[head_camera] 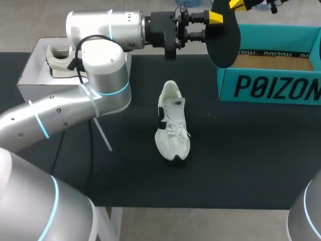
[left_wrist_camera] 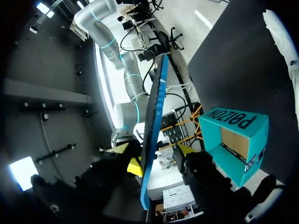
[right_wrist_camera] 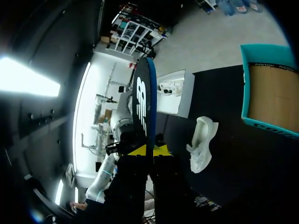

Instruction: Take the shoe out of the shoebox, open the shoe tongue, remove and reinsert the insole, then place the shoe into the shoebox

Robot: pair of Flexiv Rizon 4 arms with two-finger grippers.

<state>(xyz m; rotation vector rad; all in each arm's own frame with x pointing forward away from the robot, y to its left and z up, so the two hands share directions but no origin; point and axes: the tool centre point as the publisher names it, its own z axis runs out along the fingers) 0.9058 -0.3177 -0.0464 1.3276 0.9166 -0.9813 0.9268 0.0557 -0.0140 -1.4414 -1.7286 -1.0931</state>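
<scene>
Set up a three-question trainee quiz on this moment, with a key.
1. True or false: the shoe lies on the table, outside the teal shoebox.
2. Fill in: the left gripper is ___, with one finger on each side of the insole.
3. The insole is clamped by: A) the left gripper B) the right gripper C) neither.
Key: 1 true; 2 open; 3 B.

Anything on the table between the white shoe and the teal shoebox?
Nothing: the head view shows only bare black table between the shoe and the shoebox. The insole is held in the air, off the table.
</scene>
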